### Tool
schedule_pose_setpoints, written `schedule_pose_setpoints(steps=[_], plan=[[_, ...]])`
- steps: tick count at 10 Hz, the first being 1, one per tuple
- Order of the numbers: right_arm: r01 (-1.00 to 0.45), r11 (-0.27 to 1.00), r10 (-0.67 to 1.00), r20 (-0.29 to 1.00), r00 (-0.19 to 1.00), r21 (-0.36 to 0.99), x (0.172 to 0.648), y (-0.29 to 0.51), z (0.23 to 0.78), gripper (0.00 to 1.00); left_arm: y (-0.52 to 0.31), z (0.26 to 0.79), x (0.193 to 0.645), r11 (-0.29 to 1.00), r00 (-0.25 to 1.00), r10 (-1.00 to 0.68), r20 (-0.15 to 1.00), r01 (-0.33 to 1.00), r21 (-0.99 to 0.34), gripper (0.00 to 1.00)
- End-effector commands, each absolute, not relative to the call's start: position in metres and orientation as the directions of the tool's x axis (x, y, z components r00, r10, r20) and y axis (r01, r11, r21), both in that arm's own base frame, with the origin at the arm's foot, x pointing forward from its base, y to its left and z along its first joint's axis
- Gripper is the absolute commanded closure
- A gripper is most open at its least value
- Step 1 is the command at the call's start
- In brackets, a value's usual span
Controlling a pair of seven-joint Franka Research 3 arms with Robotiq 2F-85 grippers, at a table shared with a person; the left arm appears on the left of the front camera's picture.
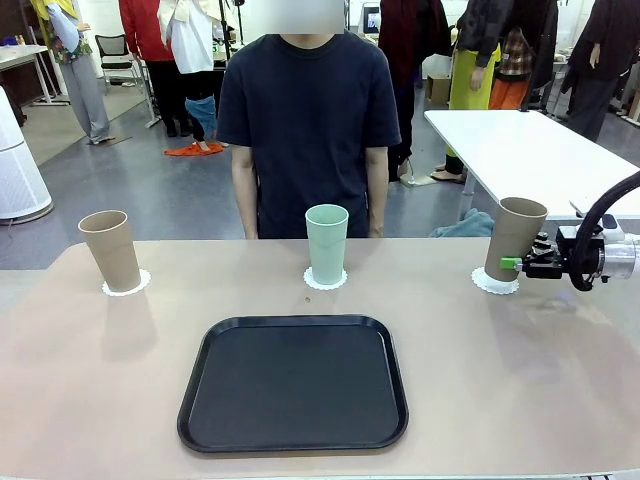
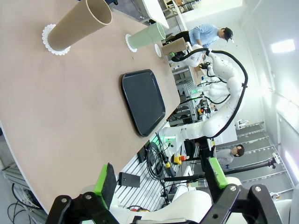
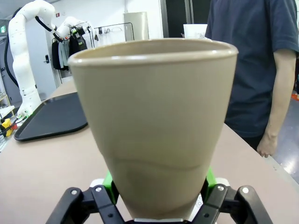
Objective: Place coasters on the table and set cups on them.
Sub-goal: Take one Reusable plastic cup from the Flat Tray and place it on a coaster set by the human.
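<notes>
Tan cups [image 1: 110, 250], mint cup [image 1: 326, 244], white lacy coasters [image 1: 495, 282], black tray [image 1: 294, 384].

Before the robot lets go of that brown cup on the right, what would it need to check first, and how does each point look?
1. Tall tan-brown tapered cup held between the right fingers: ok, pads clamp its lower part.
2. Cup over its white lacy paper coaster: ok, base meets it.
3. Cup upright: not ok, it leans.
4. Base flat on the coaster: cannot tell.
5. The other tan-brown cup and the pale mint green cup standing on coasters: ok.
6. Black rounded-square tray and the person's hands away from the cup: ok.
</notes>
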State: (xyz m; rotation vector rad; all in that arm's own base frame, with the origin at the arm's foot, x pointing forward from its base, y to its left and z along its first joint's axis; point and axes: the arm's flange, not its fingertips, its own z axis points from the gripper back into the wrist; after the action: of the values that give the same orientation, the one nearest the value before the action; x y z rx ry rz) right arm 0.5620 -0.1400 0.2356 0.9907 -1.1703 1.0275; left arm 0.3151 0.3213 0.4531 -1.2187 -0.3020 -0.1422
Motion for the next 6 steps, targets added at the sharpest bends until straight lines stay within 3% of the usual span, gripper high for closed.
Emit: schedule_pose_setpoints(steps=[1, 6], plan=[[-0.962, 0.273, 0.121, 0.991, 0.058, 0.023, 0.573, -0.137, 0.225, 0.19, 0.322, 0.456, 0.313, 0.337, 0.950, 0.053, 0.307, 0.272, -0.901, 0.00], [-0.960, 0.282, 0.120, 0.992, 0.044, 0.008, 0.581, -0.138, 0.214, 0.19, 0.322, 0.456, 0.313, 0.337, 0.950, 0.053, 0.307, 0.272, -0.901, 0.00]])
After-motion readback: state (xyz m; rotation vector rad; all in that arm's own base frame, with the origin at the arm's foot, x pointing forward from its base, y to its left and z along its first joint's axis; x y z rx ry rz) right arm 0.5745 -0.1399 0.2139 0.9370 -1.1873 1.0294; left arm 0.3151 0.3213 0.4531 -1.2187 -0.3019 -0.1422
